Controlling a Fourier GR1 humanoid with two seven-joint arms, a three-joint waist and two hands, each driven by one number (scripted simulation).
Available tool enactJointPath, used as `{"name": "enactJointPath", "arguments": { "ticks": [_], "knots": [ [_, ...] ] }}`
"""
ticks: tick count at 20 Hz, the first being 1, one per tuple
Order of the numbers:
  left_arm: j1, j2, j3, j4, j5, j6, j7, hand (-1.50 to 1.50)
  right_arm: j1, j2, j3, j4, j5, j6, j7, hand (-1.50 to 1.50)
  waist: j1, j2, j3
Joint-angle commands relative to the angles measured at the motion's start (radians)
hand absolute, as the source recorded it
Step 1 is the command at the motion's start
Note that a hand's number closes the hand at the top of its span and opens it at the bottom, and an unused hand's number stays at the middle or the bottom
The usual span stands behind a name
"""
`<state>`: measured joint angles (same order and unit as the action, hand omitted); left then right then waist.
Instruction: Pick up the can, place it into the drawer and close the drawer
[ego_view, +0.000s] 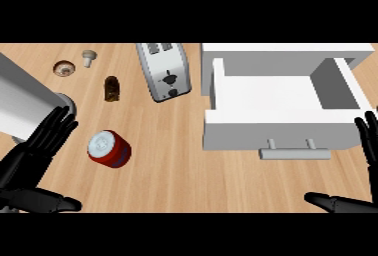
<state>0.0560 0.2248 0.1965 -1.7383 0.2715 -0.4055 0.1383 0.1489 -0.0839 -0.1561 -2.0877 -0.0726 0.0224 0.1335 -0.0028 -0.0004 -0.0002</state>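
Red can (109, 148) w/ silver lid stands near left edge of counter (184, 170); L hand (33, 150) beside it, R hand (367, 145) at right edge, both released.

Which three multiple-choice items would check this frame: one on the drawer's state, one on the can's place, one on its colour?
1. The white box-shaped drawer is:
A. pushed shut
B. pulled open, its floor bare
C. pulled open and full

2. The red cylindrical can with a silver top is:
A. inside the drawer
B. on the wooden counter, beside the black left hand
C. held up off the counter

3. The can's side is:
A. red
B. green
C. blue

Answers:
1 B: the bare white floor shows between the drawer's walls.
2 B: the can stands on the wood just right of the left hand's fingers, well apart from the drawer.
3 A: the wall below the silver top is red.
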Motion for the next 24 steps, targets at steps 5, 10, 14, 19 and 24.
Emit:
{"name": "enactJointPath", "arguments": {
  "ticks": [5, 10, 14, 19, 24],
  "knots": [
    [-0.013, -0.030, -0.002, 0.203, -0.150, 0.000, -0.186, -1.50, 0.000, -0.019, -0.054, -0.018, -0.050, 0.042, 0.017, -1.50, 0.000, 0.001, 0.000],
    [0.013, -0.075, -0.024, 0.310, -0.249, 0.054, -0.317, -1.50, 0.053, -0.014, -0.087, -0.038, -0.061, 0.062, -0.025, -1.50, -0.001, 0.000, 0.000],
    [-0.025, -0.078, -0.022, 0.409, -0.284, 0.071, -0.390, -1.50, -0.059, -0.040, -0.094, -0.040, -0.069, 0.031, 0.104, -1.50, 0.002, 0.001, 0.000],
    [-0.033, -0.071, -0.011, 0.528, -0.301, 0.074, -0.470, -1.50, 0.071, 0.048, -0.024, -0.132, -0.002, 0.047, 0.033, -1.50, 0.000, 0.000, 0.000],
    [-0.200, -0.064, 0.009, 0.795, -0.335, 0.118, -0.562, -1.50, -0.017, -0.003, -0.089, -0.108, -0.045, 0.038, 0.115, -1.50, -0.002, 0.001, 0.000]
  ]
}}
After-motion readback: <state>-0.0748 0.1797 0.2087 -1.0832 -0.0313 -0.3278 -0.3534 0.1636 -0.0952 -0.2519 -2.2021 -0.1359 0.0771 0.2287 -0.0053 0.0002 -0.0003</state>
